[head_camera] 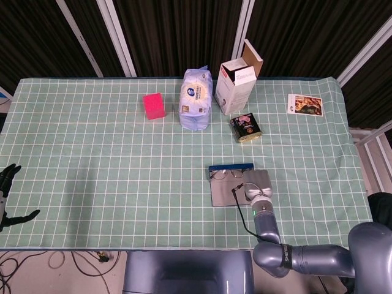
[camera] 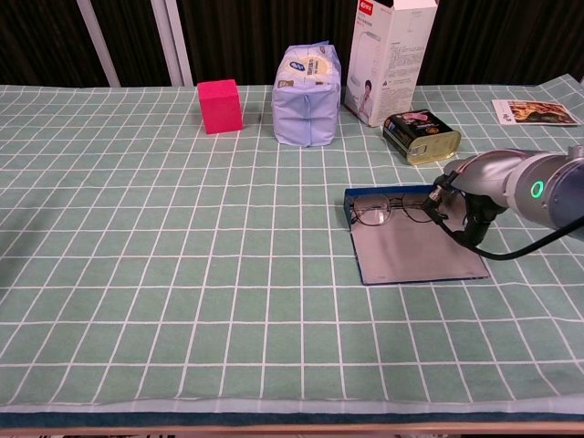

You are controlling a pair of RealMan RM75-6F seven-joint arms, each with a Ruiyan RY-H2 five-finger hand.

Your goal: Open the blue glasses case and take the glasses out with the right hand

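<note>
The blue glasses case (head_camera: 228, 192) (camera: 415, 254) lies open and flat on the green checked cloth, its grey inside facing up. The thin-framed glasses (head_camera: 225, 174) (camera: 391, 210) rest along its far edge, by the blue rim. My right hand (head_camera: 258, 182) (camera: 459, 192) sits at the case's right end, against the glasses' right side. Its fingertips are hidden, so whether it grips anything is unclear. Far from the case, at the table's front left corner, my left hand (head_camera: 6, 197) hangs with dark fingers spread and nothing in it.
Along the back stand a pink cube (head_camera: 154, 105) (camera: 220, 106), a tissue pack (head_camera: 196, 98) (camera: 307, 96), an opened white carton (head_camera: 239, 86) (camera: 392, 55) and a tin can (head_camera: 245, 128) (camera: 421, 136). A picture card (head_camera: 304, 103) (camera: 537, 111) lies back right.
</note>
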